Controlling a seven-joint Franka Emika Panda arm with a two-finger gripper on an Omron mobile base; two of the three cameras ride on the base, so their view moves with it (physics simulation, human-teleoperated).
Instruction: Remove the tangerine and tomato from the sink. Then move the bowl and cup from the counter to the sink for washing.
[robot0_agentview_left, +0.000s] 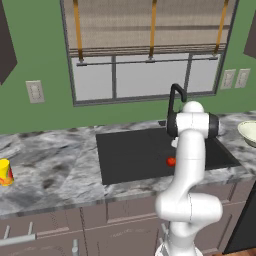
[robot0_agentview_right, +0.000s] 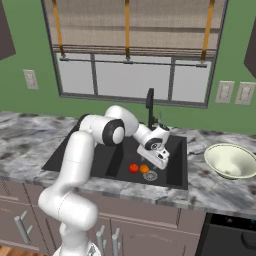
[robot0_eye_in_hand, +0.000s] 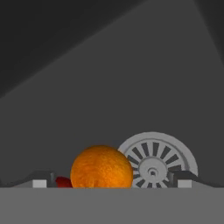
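right then — my gripper (robot0_eye_in_hand: 111, 181) hung low inside the sink (robot0_agentview_right: 100, 160), jaws spread wide w/ nothing between them yet. in the hand view the tangerine (robot0_eye_in_hand: 101, 167) sat just ahead of the fingertips (robot0_eye_in_hand: 39, 183), a bit toward the left tip rather than dead centre, w/ the round metal drain (robot0_eye_in_hand: 154, 161) right beside it on the other side. the tomato (robot0_eye_in_hand: 64, 182) peeked out from behind the tangerine's left edge, seemingly touching it or nearly so — couldn't tell which.

from the right base view the tangerine (robot0_agentview_right: 144, 169) and tomato (robot0_agentview_right: 133, 168) lay side by side on the sink floor near the front wall, directly under my hand. both were round, so no long axis to line up with; what mattered, i judged, was that the tangerine lay slightly off my centreline, so a small shift that way before closing looked sensible, else the left finger might knock the tomato.

bowl (robot0_agentview_right: 231, 160) sat on the counter (robot0_agentview_right: 30, 140) to the right of the sink, cup (robot0_agentview_left: 5, 172) well apart on the far left. the cup had a red mark on its side but no legible writing; no brands or labels anywhere else.
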